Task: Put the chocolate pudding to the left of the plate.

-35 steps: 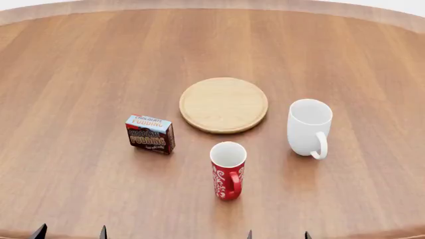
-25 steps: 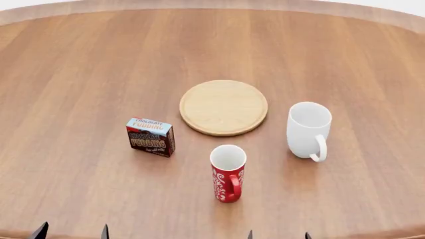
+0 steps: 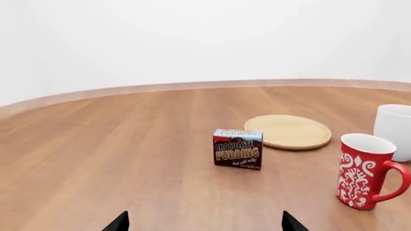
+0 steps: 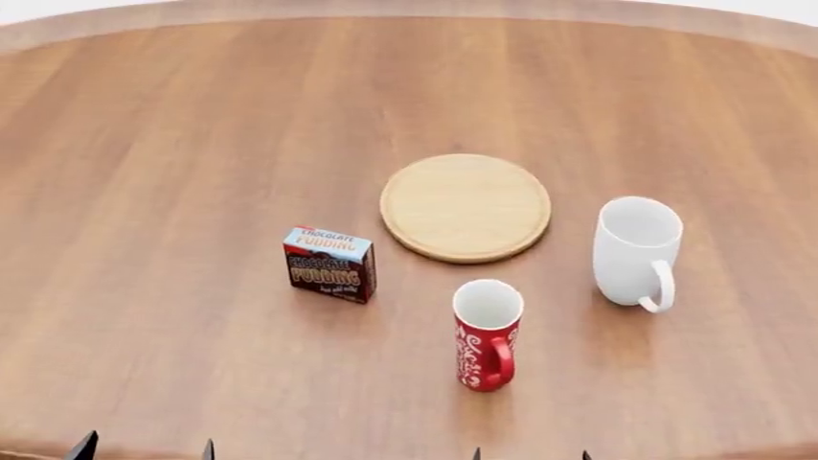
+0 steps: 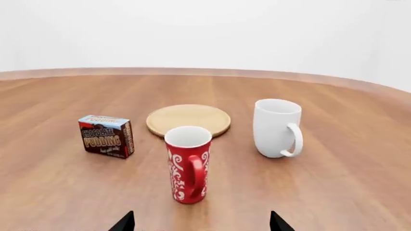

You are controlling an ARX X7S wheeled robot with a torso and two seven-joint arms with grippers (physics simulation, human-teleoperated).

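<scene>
The chocolate pudding (image 4: 329, 264) is a small brown carton with a light blue top, upright on the wooden table, in front of and left of the plate (image 4: 465, 207), a pale round wooden disc. Both also show in the left wrist view, pudding (image 3: 237, 148) and plate (image 3: 288, 131), and in the right wrist view, pudding (image 5: 107, 135) and plate (image 5: 188, 120). My left gripper (image 4: 145, 448) and right gripper (image 4: 531, 455) show only as dark fingertips at the near table edge, spread wide and empty, well short of the pudding.
A red patterned mug (image 4: 488, 333) stands in front of the plate, between the right gripper and it. A white mug (image 4: 637, 252) stands to the plate's right. The round table's far edge (image 4: 409, 10) curves across the top.
The head view has shifted, so all objects now sit farther right and a little lower in it. Nothing on the table has moved relative to the rest. The grippers stay open.
</scene>
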